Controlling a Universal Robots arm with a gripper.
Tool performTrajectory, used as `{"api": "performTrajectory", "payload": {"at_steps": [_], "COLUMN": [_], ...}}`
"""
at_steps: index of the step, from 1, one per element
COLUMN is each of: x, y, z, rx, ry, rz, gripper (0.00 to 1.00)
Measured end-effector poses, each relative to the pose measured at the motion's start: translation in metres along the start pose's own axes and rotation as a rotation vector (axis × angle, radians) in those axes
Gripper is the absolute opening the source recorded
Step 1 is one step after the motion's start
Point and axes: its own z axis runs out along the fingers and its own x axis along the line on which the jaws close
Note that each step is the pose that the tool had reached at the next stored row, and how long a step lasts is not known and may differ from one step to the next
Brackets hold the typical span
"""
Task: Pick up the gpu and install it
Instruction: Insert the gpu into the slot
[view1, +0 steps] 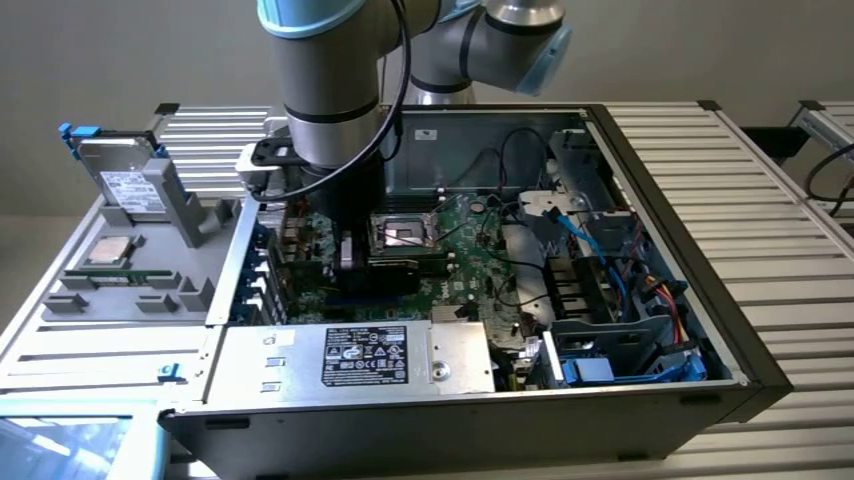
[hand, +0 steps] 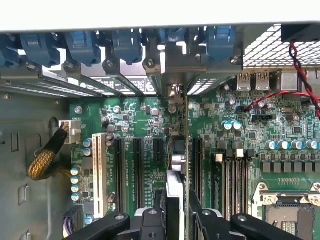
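Gripper (hand: 177, 212) is clamped on the gpu (hand: 176, 180), which hangs edge-on just above the board (hand: 240, 150) among the black slots (hand: 137, 170), so imo keep it dead vertical, square to its slot, and press evenly.

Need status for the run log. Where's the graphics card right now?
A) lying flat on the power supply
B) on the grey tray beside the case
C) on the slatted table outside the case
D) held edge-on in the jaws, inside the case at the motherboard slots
D: in the wrist view the card stands edge-on between the jaws, in line with the slots on the motherboard. Whether it is seated in a slot cannot be told.
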Motion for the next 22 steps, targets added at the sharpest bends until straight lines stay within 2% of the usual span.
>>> {"api": "performTrajectory", "payload": {"at_steps": [17,19,21,22], "x": [0.0022,0.0028,0.0053,0.0056], "y": [0.0001,0.0,-0.0002,-0.0002], "z": [0.0012,0.0016,0.0017,0.0017], "rx": [-0.0005,-0.0005,-0.0011,-0.0013], "ry": [-0.0013,-0.0072,-0.0198,-0.0243], "rz": [0.0,0.0,0.0,0.0], "gripper": [0.28,0.28,0.28,0.28]}}
